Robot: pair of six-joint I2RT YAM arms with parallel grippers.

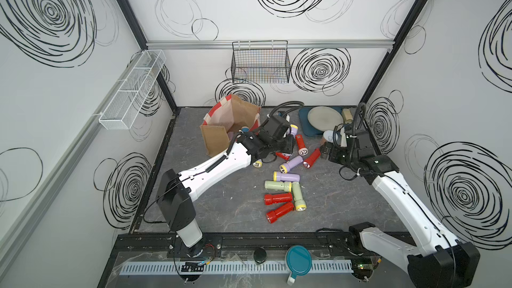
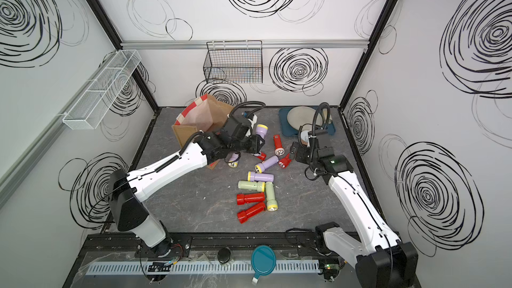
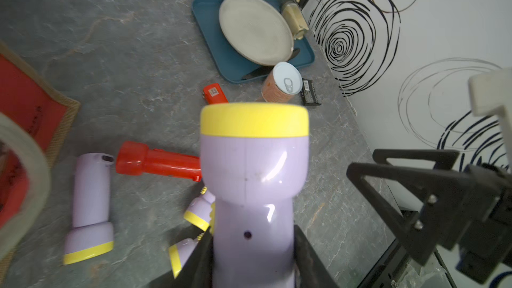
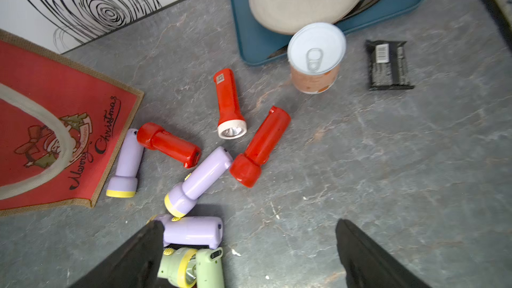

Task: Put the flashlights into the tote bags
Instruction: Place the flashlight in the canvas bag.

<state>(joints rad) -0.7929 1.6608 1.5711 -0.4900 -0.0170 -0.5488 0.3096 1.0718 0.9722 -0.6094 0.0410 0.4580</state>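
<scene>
My left gripper [image 3: 253, 259] is shut on a lilac flashlight with a yellow head [image 3: 253, 178], held above the table just right of the tote bag [image 1: 232, 117]. Both top views show that flashlight [image 1: 293, 130] [image 2: 261, 131] sticking out of the gripper [image 1: 289, 137]. The bag is brown jute with a red panel [image 4: 55, 112] and leans open at the back left. Several red, lilac and pale green flashlights [image 1: 286, 176] lie scattered in mid-table. My right gripper [image 4: 249, 234] [image 1: 325, 152] hangs open over them, with nothing between its fingers.
A blue tray [image 1: 304, 126] with a round plate [image 1: 324, 119] sits at the back right. A tan can with a white lid [image 4: 315, 59] and a black packet [image 4: 388, 65] lie beside it. A black wire basket [image 1: 260, 63] hangs on the back wall, a white mesh shelf [image 1: 133, 87] on the left wall.
</scene>
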